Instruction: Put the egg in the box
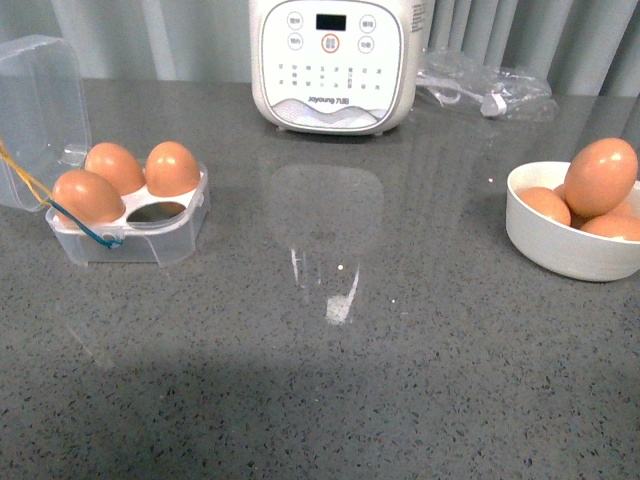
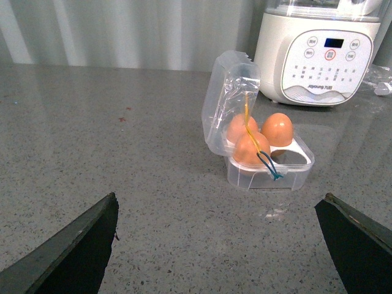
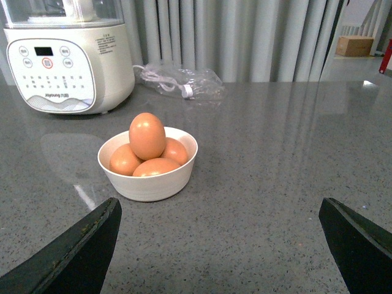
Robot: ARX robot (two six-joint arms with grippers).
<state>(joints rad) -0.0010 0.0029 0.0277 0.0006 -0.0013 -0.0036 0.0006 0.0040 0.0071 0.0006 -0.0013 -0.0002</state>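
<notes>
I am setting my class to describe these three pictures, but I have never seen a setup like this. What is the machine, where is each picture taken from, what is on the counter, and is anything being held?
This is a robot with two arms, each ending in a two-fingered gripper. One picture looks forward from the robot's body and shows neither arm. The other two come from cameras on the wrists, where the dark wedges are the fingers of the left gripper and the right gripper. Both are open and hold nothing. On the grey counter sits a clear box with its lid up, three eggs inside and one cell empty. A white bowl holds four more eggs. At the back stands a white kitchen appliance.
</notes>
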